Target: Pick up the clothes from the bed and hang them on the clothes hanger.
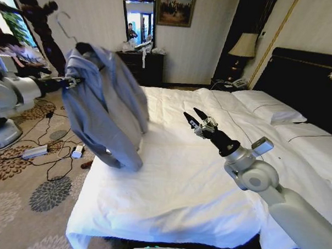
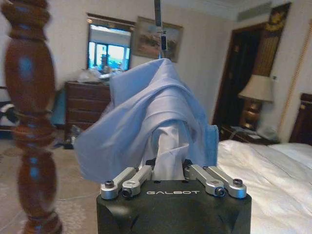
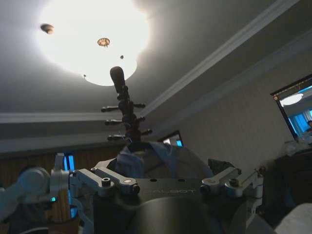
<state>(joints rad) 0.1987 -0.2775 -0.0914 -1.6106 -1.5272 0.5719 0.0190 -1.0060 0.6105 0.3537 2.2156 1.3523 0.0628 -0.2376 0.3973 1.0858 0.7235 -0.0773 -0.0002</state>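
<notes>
A large bed (image 1: 174, 196) with white sheets fills the middle of the room. Above its near-left edge hangs the grey-blue shirt (image 1: 103, 102), already draped over a thin hanger (image 1: 63, 23), long axis vertical, lifted clear of the sheets. The left gripper (image 1: 73, 83) pinches the shirt at its left side, beside a dark wooden coat stand (image 2: 29, 112). The right gripper (image 1: 194, 116) hovers over the mattress, fingers spread and empty, pointing toward the shirt, well apart from it.
</notes>
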